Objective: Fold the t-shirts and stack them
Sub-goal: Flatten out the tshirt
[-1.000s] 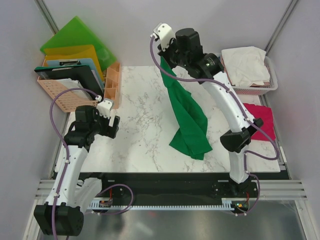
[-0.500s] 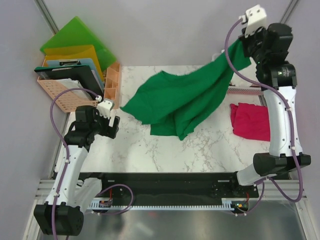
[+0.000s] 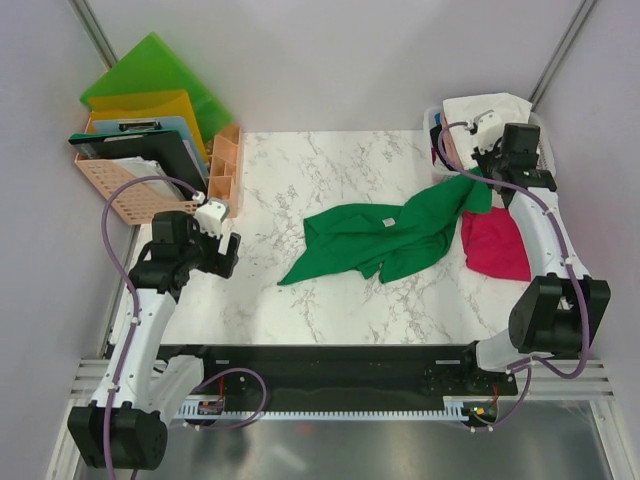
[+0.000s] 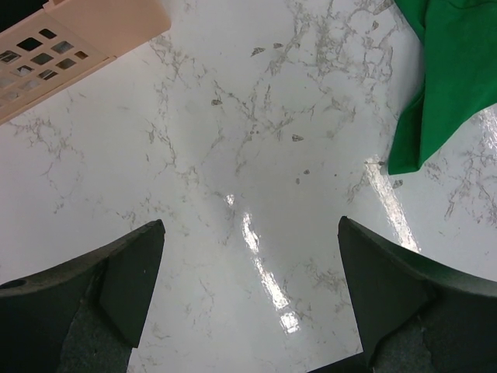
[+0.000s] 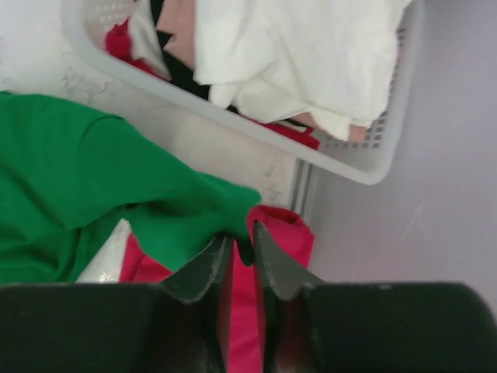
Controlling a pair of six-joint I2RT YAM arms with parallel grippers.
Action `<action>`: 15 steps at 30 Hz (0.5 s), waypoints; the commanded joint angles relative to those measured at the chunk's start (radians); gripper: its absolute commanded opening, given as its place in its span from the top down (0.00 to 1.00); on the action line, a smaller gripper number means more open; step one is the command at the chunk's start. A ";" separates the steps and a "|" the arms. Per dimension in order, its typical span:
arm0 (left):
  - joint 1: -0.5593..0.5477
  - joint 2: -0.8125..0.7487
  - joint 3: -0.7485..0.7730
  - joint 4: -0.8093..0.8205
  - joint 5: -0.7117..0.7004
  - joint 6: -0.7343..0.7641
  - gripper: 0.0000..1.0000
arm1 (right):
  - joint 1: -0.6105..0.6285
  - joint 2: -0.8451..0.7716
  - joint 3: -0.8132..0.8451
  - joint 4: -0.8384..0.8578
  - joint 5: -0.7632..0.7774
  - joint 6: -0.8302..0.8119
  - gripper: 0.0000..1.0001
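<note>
Hiding the magenta t-shirt's (image 3: 497, 250) edge, the green t-shirt (image 3: 385, 238) lies crumpled. Right gripper (image 5: 241, 238) releases its corner; left gripper (image 4: 248, 227) gapes.

I saw a deep green t-shirt (image 3: 385, 235), a magenta-red t-shirt (image 3: 497, 245), and a white worktop (image 3: 290, 170) with grey marble veins.

readable text: none | white label (image 3: 388, 222) on green t-shirt (image 3: 350, 238): too small to read

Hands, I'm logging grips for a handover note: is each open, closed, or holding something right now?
Left hand: open, holding nothing.
Right hand: opening, letting go of a corner of the green t-shirt.
</note>
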 commanded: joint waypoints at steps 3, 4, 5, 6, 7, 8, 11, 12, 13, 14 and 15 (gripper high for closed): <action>-0.005 -0.003 0.012 -0.014 0.076 0.018 0.00 | -0.016 -0.062 -0.002 0.124 -0.005 0.008 0.48; -0.005 0.003 0.015 -0.030 0.181 0.021 0.00 | -0.014 -0.065 -0.002 0.125 -0.002 0.008 0.42; -0.005 0.014 0.021 -0.078 0.257 0.043 0.00 | -0.016 -0.067 0.001 0.128 0.000 0.011 0.39; -0.025 0.031 0.036 -0.086 0.318 0.049 0.00 | -0.014 -0.071 0.001 0.128 -0.005 0.014 0.36; -0.030 0.070 0.067 -0.096 0.386 0.043 0.00 | -0.016 -0.073 0.001 0.127 -0.005 0.014 0.34; -0.036 0.097 0.082 -0.108 0.433 0.043 0.00 | -0.016 -0.077 -0.002 0.127 -0.008 0.017 0.34; -0.070 0.195 0.146 -0.122 0.546 0.043 0.00 | -0.016 -0.096 -0.016 0.128 -0.014 0.015 0.32; -0.079 0.219 0.163 -0.138 0.617 0.049 0.00 | -0.014 -0.105 -0.020 0.128 -0.014 0.012 0.32; -0.091 0.279 0.183 -0.140 0.644 0.051 0.00 | -0.016 -0.108 -0.031 0.128 -0.016 0.012 0.32; -0.128 0.311 0.191 -0.145 0.658 0.041 0.00 | -0.016 -0.113 -0.036 0.130 -0.017 0.012 0.32; -0.143 0.351 0.197 -0.158 0.672 0.041 0.00 | -0.016 -0.120 -0.043 0.130 -0.020 0.012 0.32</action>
